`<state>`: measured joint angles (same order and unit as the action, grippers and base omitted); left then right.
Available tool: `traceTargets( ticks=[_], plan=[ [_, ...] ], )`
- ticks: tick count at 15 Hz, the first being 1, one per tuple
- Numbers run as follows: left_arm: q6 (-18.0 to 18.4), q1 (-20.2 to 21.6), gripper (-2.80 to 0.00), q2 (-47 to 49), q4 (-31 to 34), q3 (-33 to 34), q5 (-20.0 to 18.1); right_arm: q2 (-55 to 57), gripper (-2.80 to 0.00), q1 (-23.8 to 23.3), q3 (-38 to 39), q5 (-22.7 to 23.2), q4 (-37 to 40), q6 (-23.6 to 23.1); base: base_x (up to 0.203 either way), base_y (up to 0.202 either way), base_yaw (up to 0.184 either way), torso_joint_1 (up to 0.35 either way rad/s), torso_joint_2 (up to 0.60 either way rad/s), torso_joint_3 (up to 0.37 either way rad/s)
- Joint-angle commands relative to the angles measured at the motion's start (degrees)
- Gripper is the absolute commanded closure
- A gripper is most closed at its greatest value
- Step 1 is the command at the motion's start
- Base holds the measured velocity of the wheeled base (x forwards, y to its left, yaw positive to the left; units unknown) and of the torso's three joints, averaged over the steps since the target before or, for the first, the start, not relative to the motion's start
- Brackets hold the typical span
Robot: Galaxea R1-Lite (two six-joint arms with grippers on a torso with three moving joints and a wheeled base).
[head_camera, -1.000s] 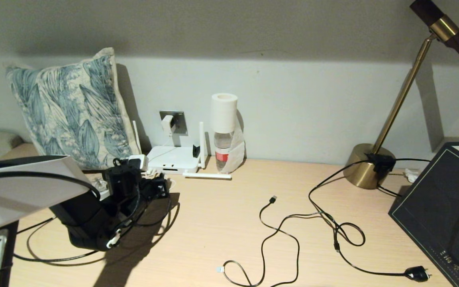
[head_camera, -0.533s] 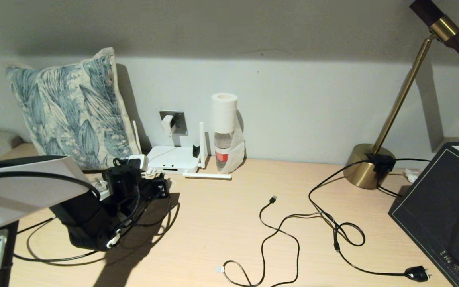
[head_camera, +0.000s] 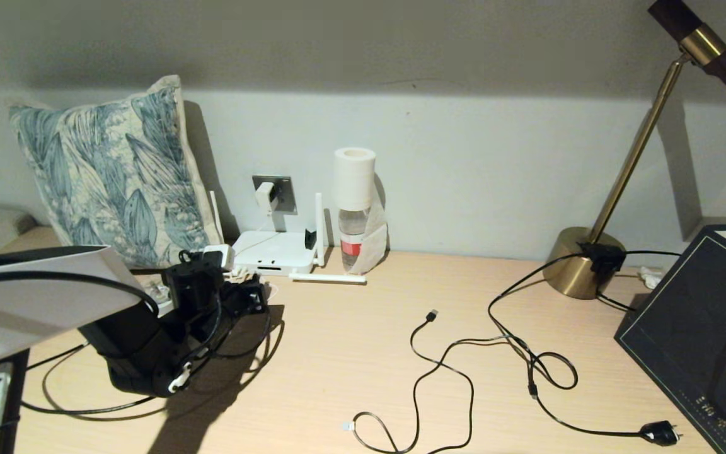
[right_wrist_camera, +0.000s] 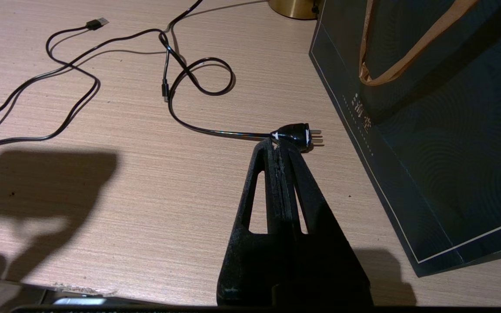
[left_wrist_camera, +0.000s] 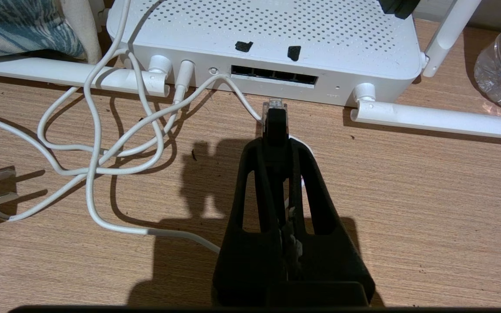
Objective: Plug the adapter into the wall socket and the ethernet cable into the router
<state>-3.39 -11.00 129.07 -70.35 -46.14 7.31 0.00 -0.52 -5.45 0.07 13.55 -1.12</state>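
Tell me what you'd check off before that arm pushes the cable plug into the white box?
1. Adapter seated in the wall socket: ok, it sits on the faceplate.
2. Left gripper shut on the ethernet cable: ok, the clear clip plug sticks out past the fingertips.
3. Plug facing the router ports: ok, it points at the dark port row, just short of it.
4. Plug inserted: not ok, a gap remains.
5. Path free of the white cord: cannot tell, one strand runs close beside the plug.
6. Right gripper out of the way: ok, shut and empty, by the black plug far across the desk.
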Motion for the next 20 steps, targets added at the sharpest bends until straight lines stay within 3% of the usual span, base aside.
traceTargets(
  ticks=[1, 20],
  plan=[
    [-0.04, 0.01, 0.00, -0.05, -0.40, 0.00, 0.07, 0.00, 0.00, 0.00, 0.00, 0.01, 0.07, -0.02, 0.000, 0.000, 0.000, 0.000, 0.00, 0.000],
    [-0.04, 0.01, 0.00, -0.05, -0.40, 0.00, 0.07, 0.00, 0.00, 0.00, 0.00, 0.01, 0.07, -0.02, 0.000, 0.000, 0.000, 0.000, 0.00, 0.000]
  ],
)
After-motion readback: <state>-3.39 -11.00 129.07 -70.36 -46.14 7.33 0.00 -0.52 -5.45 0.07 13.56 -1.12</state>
